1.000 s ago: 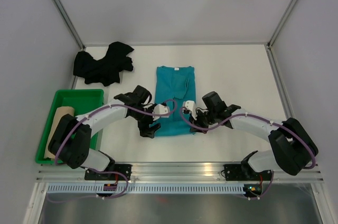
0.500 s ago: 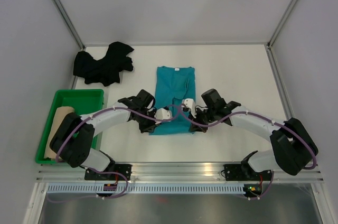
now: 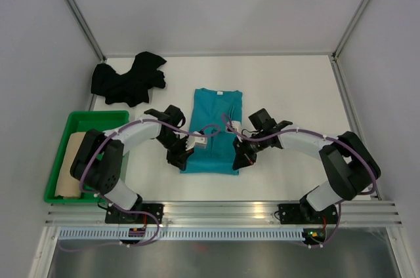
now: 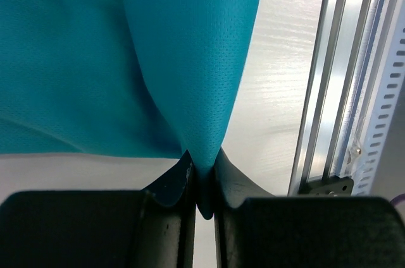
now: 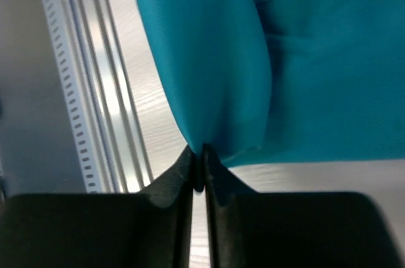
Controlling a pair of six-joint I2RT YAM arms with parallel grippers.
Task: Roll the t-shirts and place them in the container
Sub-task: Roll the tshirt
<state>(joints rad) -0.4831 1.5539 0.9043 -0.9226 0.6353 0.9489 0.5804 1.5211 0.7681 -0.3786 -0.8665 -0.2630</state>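
On the white table (image 3: 295, 94), the bright teal cloth t-shirt (image 3: 213, 124) is pinched at its hem by the left gripper (image 4: 204, 182) and the right gripper (image 5: 198, 170).

A robot lab cell: plain white walls (image 3: 216, 2) framed by aluminium posts (image 3: 75, 12) (upper half of the frame), a white table (image 3: 295, 88), and slotted rails (image 3: 223, 210) along the bottom edge carrying two arms (image 3: 308, 141).

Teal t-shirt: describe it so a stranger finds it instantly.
On the white table, look at the centre. The teal t-shirt lies as a long strip, the only bright cloth; the black t-shirt sits crumpled at the far left.
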